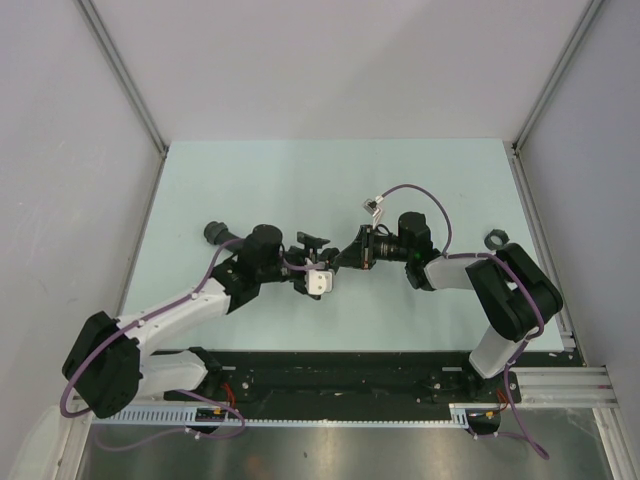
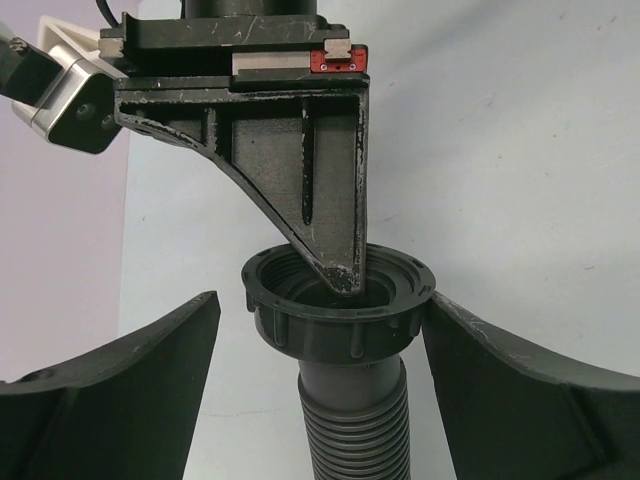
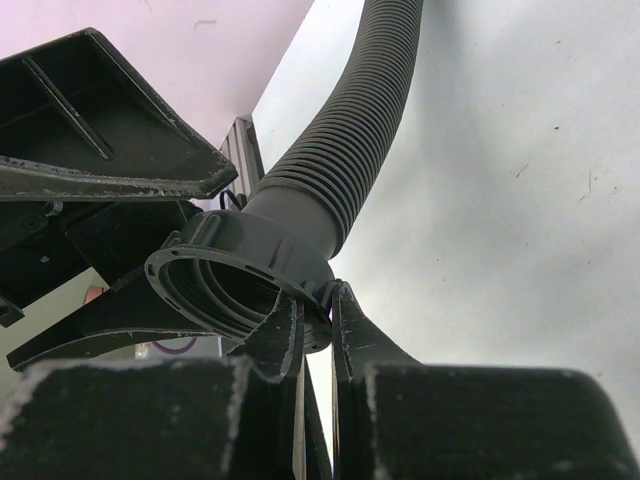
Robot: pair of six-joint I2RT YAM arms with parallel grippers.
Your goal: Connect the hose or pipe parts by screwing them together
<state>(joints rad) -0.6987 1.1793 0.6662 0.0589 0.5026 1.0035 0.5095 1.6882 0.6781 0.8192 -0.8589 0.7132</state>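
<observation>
A black corrugated hose (image 2: 355,430) ends in a wide threaded collar (image 2: 340,300) with a ribbed outside. My right gripper (image 3: 318,305) is shut on the collar's rim (image 3: 230,285), one finger (image 2: 335,230) inside the opening and the other outside. My left gripper (image 2: 322,300) is open around the collar: its right finger is against the collar's side and its left finger stands apart from it. From above, the two grippers meet at mid-table, left (image 1: 318,245) and right (image 1: 352,255). A small black ring nut (image 1: 493,240) lies alone on the table near the right arm's elbow.
A black collared end (image 1: 213,232) sticks out behind the left arm; it may be the hose's other end. The pale green table (image 1: 300,180) has grey walls on both sides. A purple cable (image 1: 420,190) loops above the right wrist.
</observation>
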